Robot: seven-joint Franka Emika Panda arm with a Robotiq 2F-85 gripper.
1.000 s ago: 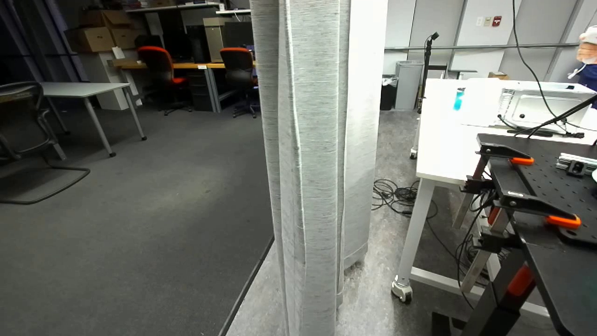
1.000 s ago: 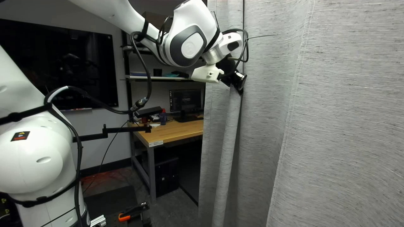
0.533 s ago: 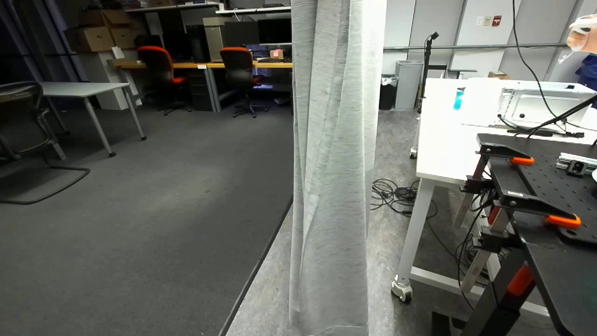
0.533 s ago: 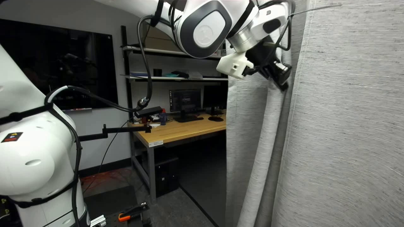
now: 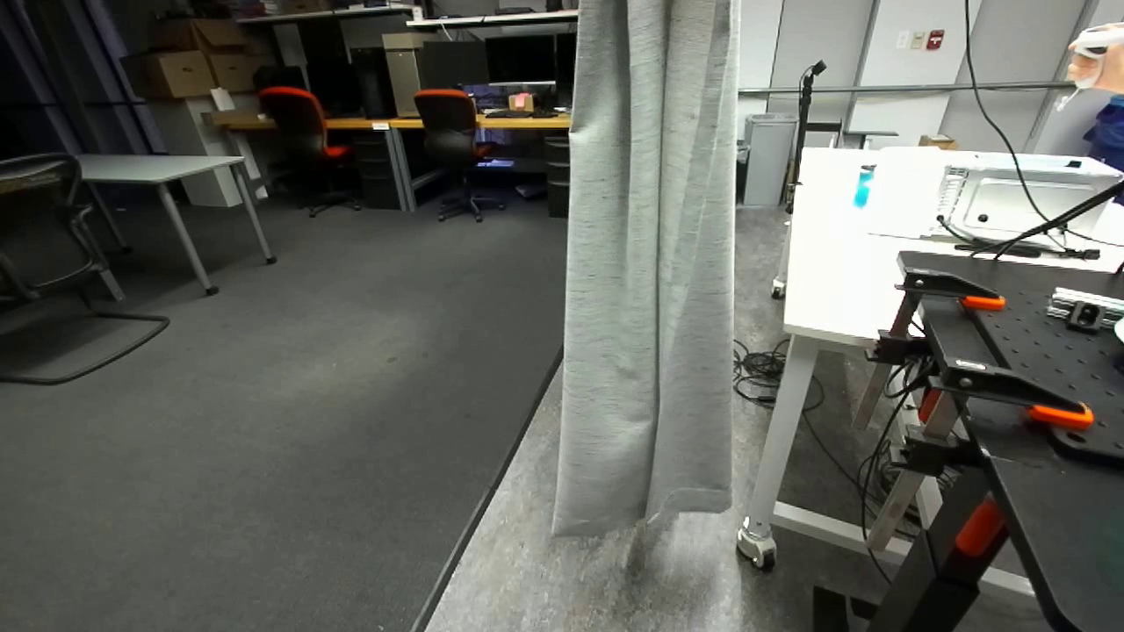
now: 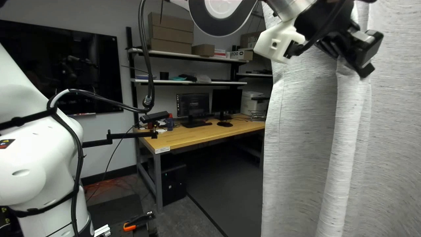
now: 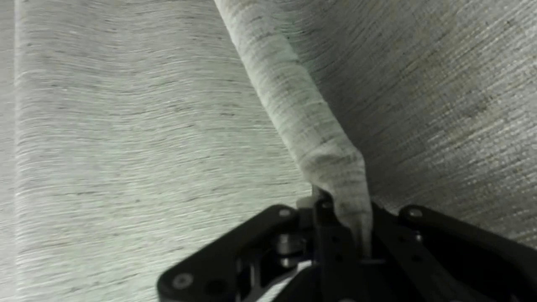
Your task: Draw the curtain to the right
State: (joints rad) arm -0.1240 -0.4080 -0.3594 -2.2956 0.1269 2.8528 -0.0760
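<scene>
In an exterior view the woven grey curtain (image 6: 302, 148) hangs where, at right, the front edge of the wooden workbench (image 6: 190, 135) drops from sight, one bunched fold pinched in the Robotiq gripper (image 7: 347, 212), presumably for firm purchase in towing.

Pale grey, dark-flecked curtain (image 6: 322, 141); black jaws

In an exterior view, the wooden counter (image 6: 190, 136) carries 2 monitors (image 6: 193, 102); cardboard boxes (image 6: 172, 34) rest on the shelf (image 6: 210, 57) above. In an exterior view, 2 orange-trimmed chairs (image 5: 443, 110) stand on dark carpet (image 5: 307, 351).
</scene>
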